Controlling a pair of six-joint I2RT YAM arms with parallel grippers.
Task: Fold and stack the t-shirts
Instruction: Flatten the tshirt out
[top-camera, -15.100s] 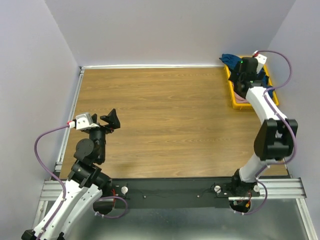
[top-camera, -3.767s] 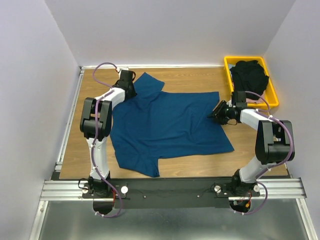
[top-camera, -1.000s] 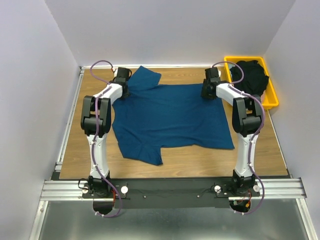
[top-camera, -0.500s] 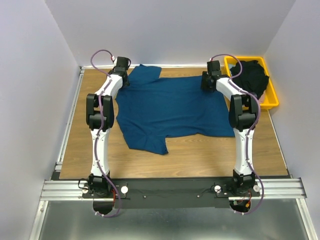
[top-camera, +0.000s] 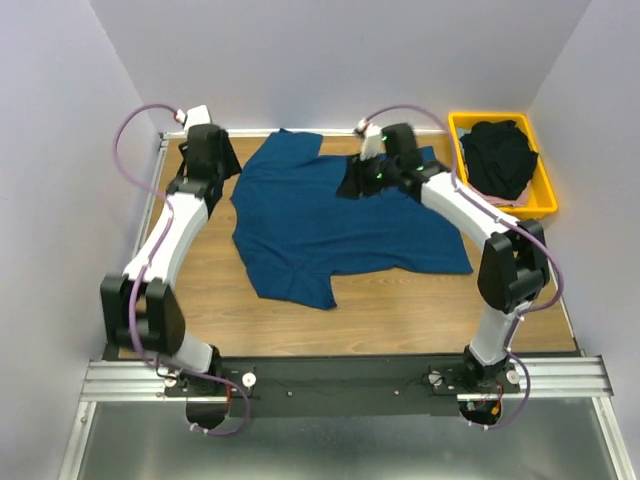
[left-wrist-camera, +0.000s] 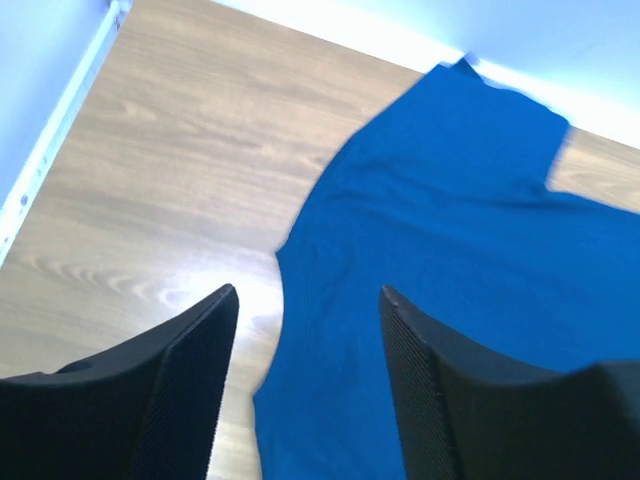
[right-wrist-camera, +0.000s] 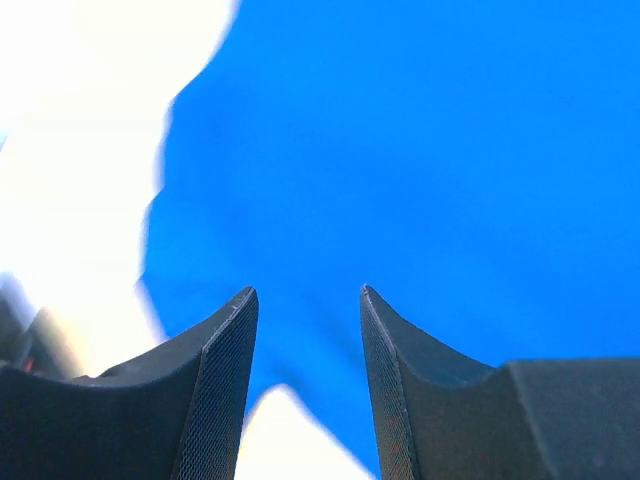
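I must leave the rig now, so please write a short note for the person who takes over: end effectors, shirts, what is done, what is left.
Left end effector: open, empty, above the far-left edge of the blue t-shirt.
Right end effector: open, empty, over the shirt's middle.
The blue t-shirt lies spread out on the table, unfolded.
The black t-shirt lies bunched in the yellow tray.
Done: one shirt laid out.
Left: fold it, fold what is in the tray, stack all.

I see the blue shirt (top-camera: 340, 220) lying spread out on the table (top-camera: 400, 310), and the black shirt (top-camera: 497, 155) bunched up in the yellow tray (top-camera: 544, 175).
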